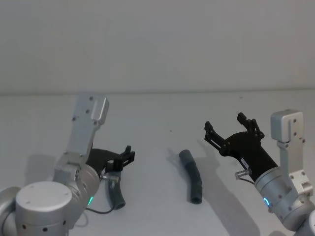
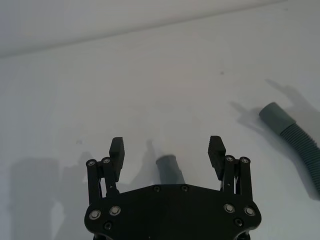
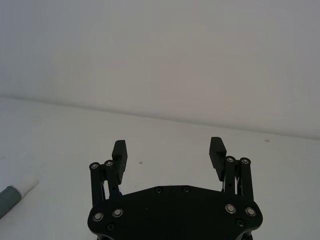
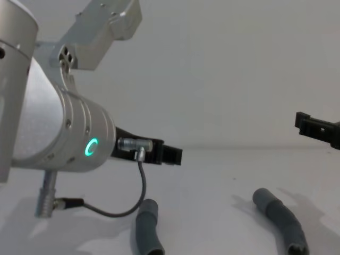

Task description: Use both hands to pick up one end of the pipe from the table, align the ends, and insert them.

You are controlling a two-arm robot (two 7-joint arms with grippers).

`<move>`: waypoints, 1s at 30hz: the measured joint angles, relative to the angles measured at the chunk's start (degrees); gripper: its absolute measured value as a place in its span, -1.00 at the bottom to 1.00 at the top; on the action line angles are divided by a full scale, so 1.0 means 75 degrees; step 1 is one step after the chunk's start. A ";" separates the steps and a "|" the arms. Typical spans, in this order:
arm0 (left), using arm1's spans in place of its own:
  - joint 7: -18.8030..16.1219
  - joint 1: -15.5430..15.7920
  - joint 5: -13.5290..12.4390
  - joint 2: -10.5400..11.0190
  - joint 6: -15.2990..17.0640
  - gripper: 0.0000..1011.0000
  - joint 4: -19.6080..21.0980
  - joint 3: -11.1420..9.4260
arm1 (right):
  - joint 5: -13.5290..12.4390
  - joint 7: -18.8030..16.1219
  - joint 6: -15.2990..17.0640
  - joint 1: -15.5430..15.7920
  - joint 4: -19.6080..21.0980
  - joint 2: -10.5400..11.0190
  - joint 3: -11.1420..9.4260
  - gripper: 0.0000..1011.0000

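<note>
Two dark grey ribbed pipe pieces lie on the white table [image 1: 147, 110]. One pipe [image 1: 192, 177] lies in the middle, curved, pointing away from me. The other pipe [image 1: 116, 192] lies to the left, partly under my left arm. My left gripper [image 1: 124, 158] hovers open just above that pipe's far cuff end [image 2: 168, 169], which shows between the spread fingers. To the right of the middle pipe, my right gripper [image 1: 224, 124] is open, held above the table and holding nothing. A pipe end shows at the edge of the right wrist view.
A pale wall [image 1: 157, 44] rises behind the table's far edge. A grey cable [image 4: 139, 186] loops from the left arm down beside the left pipe. Bare table lies between and beyond the two pipes.
</note>
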State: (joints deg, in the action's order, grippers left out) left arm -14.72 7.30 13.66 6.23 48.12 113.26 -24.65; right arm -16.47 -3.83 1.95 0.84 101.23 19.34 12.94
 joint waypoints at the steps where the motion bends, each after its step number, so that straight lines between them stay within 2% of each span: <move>1: -0.0052 -0.0046 -0.0019 -0.0034 0.0060 0.98 0.0029 -0.0001 | 0.0000 0.0000 0.0000 0.0000 0.0000 -0.0001 0.0000 0.98; 14: -0.0178 -0.0254 -0.0053 -0.0175 0.0363 0.98 0.0010 0.0060 | 0.0000 0.0000 0.0000 0.0000 0.0000 0.0000 0.0000 0.98; 30: 0.0269 -0.0065 0.0056 -0.0053 0.0472 0.98 -0.0328 0.0146 | 0.0001 0.0000 0.0000 0.0000 0.0000 0.0000 0.0000 0.98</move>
State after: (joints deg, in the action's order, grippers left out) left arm -12.71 6.81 14.08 5.84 51.66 110.80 -23.55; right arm -16.46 -3.83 1.95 0.84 101.23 19.33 12.94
